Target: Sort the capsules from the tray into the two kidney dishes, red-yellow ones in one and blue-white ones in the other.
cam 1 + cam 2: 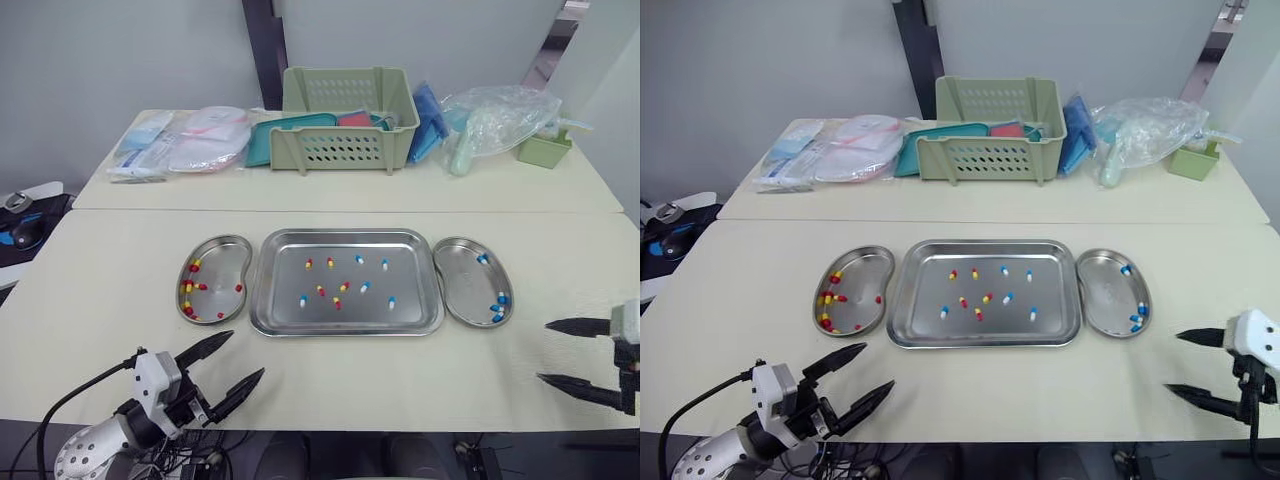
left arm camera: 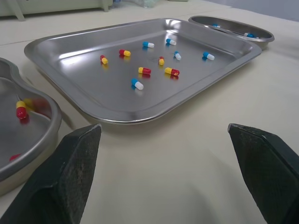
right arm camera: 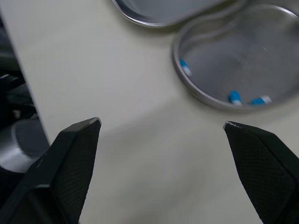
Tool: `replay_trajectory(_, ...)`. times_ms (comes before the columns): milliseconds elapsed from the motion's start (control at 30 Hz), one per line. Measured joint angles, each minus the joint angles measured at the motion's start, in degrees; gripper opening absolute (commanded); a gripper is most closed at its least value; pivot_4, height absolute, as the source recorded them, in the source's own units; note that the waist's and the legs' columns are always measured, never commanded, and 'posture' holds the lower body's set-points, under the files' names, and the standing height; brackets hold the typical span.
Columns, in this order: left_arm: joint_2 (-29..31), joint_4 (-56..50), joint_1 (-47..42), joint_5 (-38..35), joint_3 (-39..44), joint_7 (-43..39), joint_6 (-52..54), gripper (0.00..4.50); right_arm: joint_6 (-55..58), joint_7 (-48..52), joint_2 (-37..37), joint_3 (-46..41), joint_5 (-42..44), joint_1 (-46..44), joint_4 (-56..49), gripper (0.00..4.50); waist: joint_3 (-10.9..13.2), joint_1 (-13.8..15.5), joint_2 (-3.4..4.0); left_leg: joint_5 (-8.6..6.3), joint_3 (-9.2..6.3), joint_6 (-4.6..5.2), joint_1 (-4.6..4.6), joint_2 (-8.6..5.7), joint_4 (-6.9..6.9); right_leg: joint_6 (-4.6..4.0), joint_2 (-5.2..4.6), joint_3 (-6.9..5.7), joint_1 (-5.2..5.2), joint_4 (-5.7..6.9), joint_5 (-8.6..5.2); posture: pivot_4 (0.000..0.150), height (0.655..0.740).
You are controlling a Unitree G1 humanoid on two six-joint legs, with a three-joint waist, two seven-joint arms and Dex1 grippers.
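A steel tray lies mid-table holding several loose capsules, red-yellow and blue-white. Left of it a kidney dish holds several red-yellow capsules. Right of it a second kidney dish holds a few blue-white capsules. My left gripper hovers open near the table's front edge, below the left dish, with nothing in it. My right gripper is open and empty at the front right, beside the right dish.
A second table behind carries a green basket, packaged supplies, a clear plastic bag and a small green box. The table's front edge runs just below both grippers. Bare tabletop lies between the tray and the grippers.
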Motion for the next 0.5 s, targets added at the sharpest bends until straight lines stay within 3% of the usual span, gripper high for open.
replay_trajectory(133, 0.5, 0.8, -0.9, 0.0, 0.0, -0.2, -0.8, 4.50, 2.8, 2.0, -1.2, 1.3, 3.7, -0.6, -8.7, 4.44, 0.0, 0.1, -0.17, 0.00, -0.03, 0.00, -0.01, 0.00, 0.02, 0.00, 0.00, -0.03, 0.01, 0.00, 0.00, 0.150, 0.7400)
replay_trajectory(233, 0.6, 1.0, -1.2, -0.2, 0.0, -0.1, -0.9, 4.50, 6.6, -0.9, -1.6, 4.9, 8.0, -6.6, -14.2, 4.44, 0.0, -0.2, -0.21, 0.00, -0.05, 0.00, 0.02, 0.02, 0.01, -0.01, 0.01, -0.03, 0.01, 0.03, 0.01, 0.150, 0.7400)
replay_trajectory(333, 1.0, 0.9, -1.3, -0.4, 0.0, 0.0, -1.0, 4.50, 11.6, -8.4, -0.8, 13.5, 10.6, -19.6, -17.2, 4.44, 0.0, -0.4, -0.35, 0.01, -0.06, -0.01, 0.03, 0.03, 0.01, -0.04, 0.03, -0.03, -0.01, 0.03, 0.02, 0.150, 0.7400)
replay_trajectory(500, 1.5, 0.8, -1.7, -0.3, -0.7, -0.1, -1.2, 4.50, 16.1, -17.2, 6.3, 32.3, 6.1, -36.3, -16.7, 4.44, 0.0, 0.0, -0.47, 0.01, -0.15, -0.01, -0.12, 0.02, 0.01, -0.04, 0.02, -0.09, -0.13, -0.03, 0.02, 0.150, 0.7400)
